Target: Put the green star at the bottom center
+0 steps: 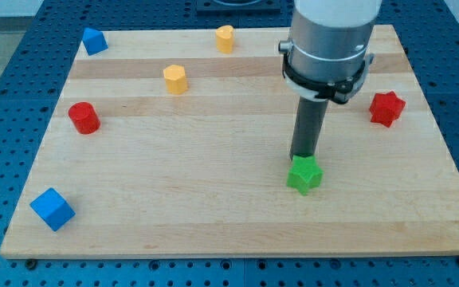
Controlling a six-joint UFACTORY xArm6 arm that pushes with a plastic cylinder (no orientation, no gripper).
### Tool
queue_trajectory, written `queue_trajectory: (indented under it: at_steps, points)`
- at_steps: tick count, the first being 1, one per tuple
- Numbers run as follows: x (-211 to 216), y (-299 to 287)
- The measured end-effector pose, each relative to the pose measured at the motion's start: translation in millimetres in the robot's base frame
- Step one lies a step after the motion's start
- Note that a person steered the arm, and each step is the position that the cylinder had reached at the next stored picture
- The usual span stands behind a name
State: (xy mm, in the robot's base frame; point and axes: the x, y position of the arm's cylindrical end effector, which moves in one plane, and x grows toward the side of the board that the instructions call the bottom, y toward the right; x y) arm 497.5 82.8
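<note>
The pale wooden board that is my surface point(213, 207) fills most of the view and lies on a blue perforated table point(22, 40). My arm, a grey cylinder with a black ring point(327, 48), comes down from the view's top, right of the centre. It has no gripper to open or close, only a straight dark rod. My tip point(303, 155) is low, just behind the green star block point(304, 175). This star lies right of the centre, in the lower half. A blue cube point(52, 210) sits at the bottom left and a smaller blue block point(94, 41) at the top left. A red star-like block point(386, 109) is at the right edge, a red cylinder point(84, 118) at the left. Two yellow blocks are near the top, one point(175, 79) lower, one point(225, 38) higher.
</note>
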Motion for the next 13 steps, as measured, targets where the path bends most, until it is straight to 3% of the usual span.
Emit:
queue_trajectory:
  at_steps: [2,4,8,9,12,13]
  points:
    - [10,53]
    - [33,45]
    - [31,-38]
    - [-1,-53]
    - [38,-75]
    - [-2,-145]
